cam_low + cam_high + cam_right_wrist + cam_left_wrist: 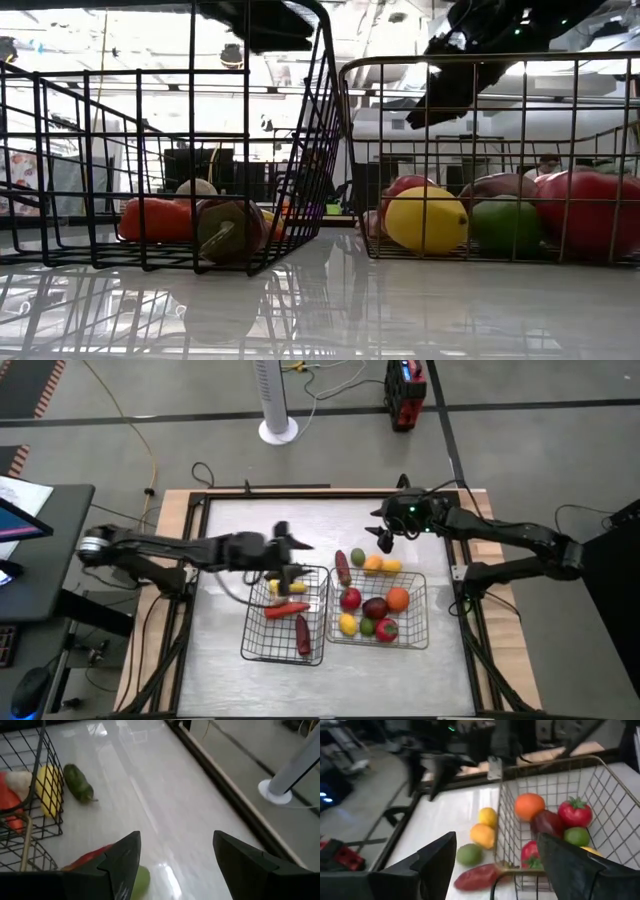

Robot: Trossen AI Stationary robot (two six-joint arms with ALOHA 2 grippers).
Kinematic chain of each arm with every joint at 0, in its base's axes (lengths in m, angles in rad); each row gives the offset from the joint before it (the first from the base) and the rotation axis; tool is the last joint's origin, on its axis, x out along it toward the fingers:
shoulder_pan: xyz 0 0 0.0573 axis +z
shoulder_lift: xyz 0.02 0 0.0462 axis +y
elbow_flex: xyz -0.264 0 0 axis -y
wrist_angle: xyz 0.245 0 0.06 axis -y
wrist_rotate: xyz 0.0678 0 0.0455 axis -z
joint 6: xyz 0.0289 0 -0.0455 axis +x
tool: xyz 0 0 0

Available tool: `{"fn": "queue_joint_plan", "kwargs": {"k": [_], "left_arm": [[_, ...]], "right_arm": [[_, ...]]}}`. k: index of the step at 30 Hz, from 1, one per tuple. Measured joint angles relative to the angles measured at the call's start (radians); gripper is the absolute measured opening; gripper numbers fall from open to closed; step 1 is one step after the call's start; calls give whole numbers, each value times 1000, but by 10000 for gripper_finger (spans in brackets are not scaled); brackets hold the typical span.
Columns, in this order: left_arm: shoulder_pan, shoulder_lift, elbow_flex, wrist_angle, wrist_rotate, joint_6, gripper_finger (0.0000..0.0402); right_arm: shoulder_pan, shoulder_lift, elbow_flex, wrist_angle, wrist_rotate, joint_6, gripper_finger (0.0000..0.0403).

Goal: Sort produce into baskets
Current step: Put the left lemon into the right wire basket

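Observation:
Two wire baskets stand side by side mid-table. The left basket (262,645) holds long red pieces, a yellow one and garlic (196,187). The right basket (412,622) holds round red, orange, yellow, green and maroon produce. Just beyond the right basket's far rim, a long maroon piece (343,567), a green round one (358,557) and two yellow-orange ones (380,566) lie loose on the table. A green pepper (77,782) lies by the left basket. My left gripper (495,870) hovers open over the left basket's far edge. My right gripper (175,865) hovers open above the loose pieces.
The table has a raised black frame (190,510) around its white top. Bare tabletop lies beyond the loose produce toward the far edge and in front of both baskets. A white fan base (278,430) and a red device (405,395) stand on the floor behind.

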Motion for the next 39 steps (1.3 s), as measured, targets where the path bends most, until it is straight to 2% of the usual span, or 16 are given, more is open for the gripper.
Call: {"fn": "queue_joint_plan", "kwargs": {"k": [5, 9, 17, 24, 32, 39], "left_arm": [[-14, -203, -188, 44, -97, -64, 263], [-15, -315, -301, 35, -114, -132, 263], [-15, -479, -456, 83, -214, -130, 263], [-16, -512, -472, 54, -229, -126, 263], [-16, -511, -472, 44, -231, -115, 263], [-16, -511, -472, 48, -232, -116, 263]], "right_arm": [[8, 110, 0, 24, 8, 13, 276], [12, 171, -1, -40, 21, 29, 276], [56, 142, 1, -188, -6, 89, 276], [63, 140, 0, -384, -3, 128, 276], [80, 138, -82, -353, 31, 140, 276], [52, 104, -120, -308, 6, 126, 276]]}}
